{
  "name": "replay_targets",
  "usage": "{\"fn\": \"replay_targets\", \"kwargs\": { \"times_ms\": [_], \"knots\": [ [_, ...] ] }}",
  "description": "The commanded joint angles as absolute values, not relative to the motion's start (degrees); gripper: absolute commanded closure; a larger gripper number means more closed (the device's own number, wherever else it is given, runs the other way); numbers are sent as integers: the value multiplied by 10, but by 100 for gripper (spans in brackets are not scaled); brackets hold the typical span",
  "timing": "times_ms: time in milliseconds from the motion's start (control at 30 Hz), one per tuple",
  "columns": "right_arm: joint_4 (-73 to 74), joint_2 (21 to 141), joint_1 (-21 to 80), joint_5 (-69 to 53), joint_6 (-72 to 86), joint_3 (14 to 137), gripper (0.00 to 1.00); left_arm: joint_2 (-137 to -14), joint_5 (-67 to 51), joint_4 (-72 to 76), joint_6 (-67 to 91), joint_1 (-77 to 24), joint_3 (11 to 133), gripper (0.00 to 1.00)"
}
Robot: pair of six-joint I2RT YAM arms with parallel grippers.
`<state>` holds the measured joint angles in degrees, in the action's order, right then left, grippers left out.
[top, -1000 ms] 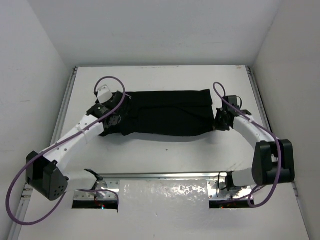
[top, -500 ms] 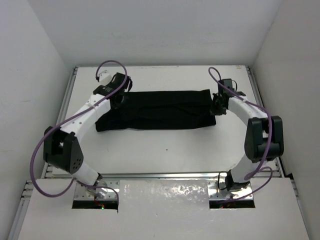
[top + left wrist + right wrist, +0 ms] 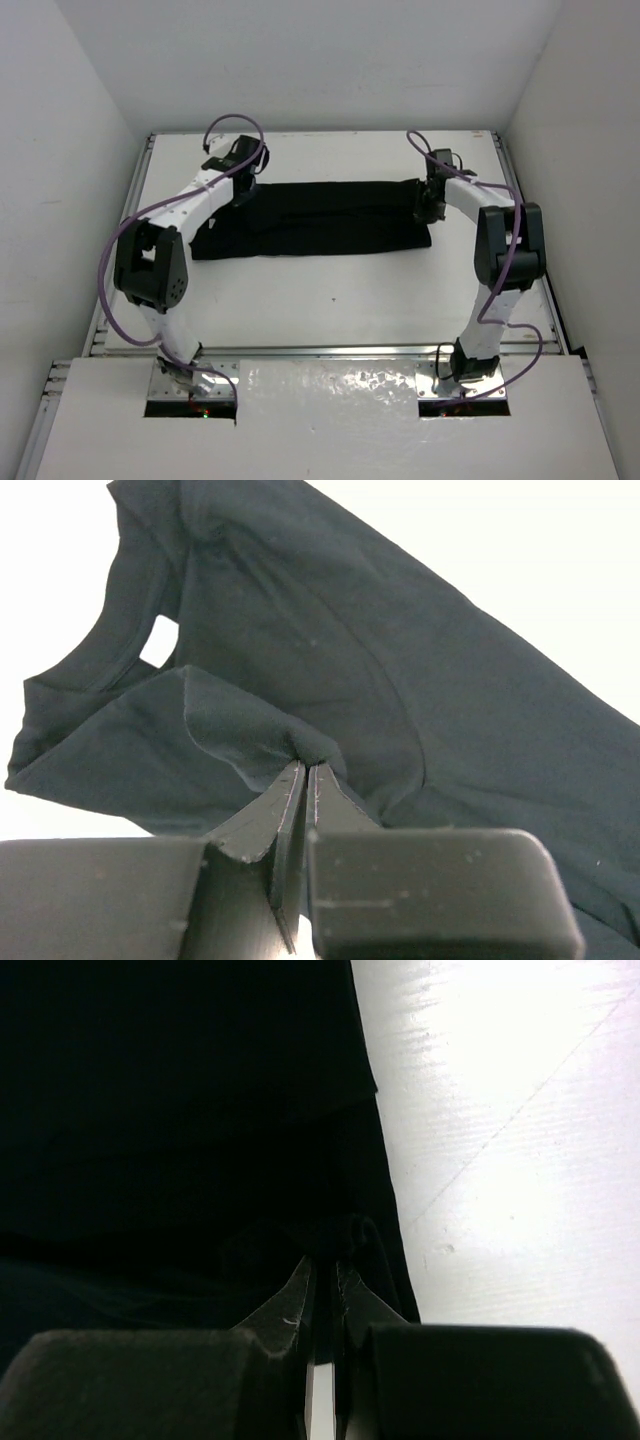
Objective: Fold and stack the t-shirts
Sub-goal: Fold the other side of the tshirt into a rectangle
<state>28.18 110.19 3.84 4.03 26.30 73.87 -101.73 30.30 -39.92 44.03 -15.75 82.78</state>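
Observation:
One black t-shirt lies as a long band across the far half of the white table. My left gripper is at its left end, by the round neck. In the left wrist view this gripper is shut on a raised fold of the t-shirt. My right gripper is at the right end. Seen from the right wrist, that gripper pinches a bunched bit of the t-shirt near its right edge, its jaws almost together.
White walls close in the table at the back and on both sides. A metal rail runs along the near edge between the arm bases. Purple cables loop above both wrists.
Both arms have swung toward the far side of the table, carrying the gripped cloth with them. The shirt's near edge has drawn back and the band is narrower.

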Motion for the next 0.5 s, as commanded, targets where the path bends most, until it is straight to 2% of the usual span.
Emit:
{"fn": "replay_targets", "kwargs": {
  "times_ms": [0, 33, 67, 167, 267, 300, 333, 367, 433, 467],
  "knots": [
    [280, 1122, 36, 48, 251, 791, 92, -1031, 309, -385, 426, -149, 871, 100],
    [287, 1132, 36, 47, 250, 803, 92, -1041, 317, -388, 428, -146, 881, 100],
    [293, 1150, 36, 51, 247, 817, 85, -1046, 330, -406, 441, -143, 888, 96],
    [319, 1167, 37, 59, 240, 868, 85, -1057, 338, -417, 445, -127, 910, 85],
    [353, 1190, 36, 69, 229, 937, 79, -1058, 348, -417, 443, -107, 928, 85],
    [390, 1207, 37, 76, 226, 986, 69, -1063, 348, -420, 442, -99, 935, 85],
    [404, 1211, 38, 75, 224, 1005, 59, -1066, 352, -431, 440, -96, 945, 70],
    [413, 1211, 40, 72, 224, 1020, 54, -1070, 359, -435, 437, -95, 962, 58],
    [397, 1179, 58, 59, 222, 1000, 51, -1081, 372, -483, 459, -94, 983, 44],
    [381, 1161, 68, 44, 209, 958, 49, -1077, 374, -496, 472, -94, 987, 32]
  ]
}}
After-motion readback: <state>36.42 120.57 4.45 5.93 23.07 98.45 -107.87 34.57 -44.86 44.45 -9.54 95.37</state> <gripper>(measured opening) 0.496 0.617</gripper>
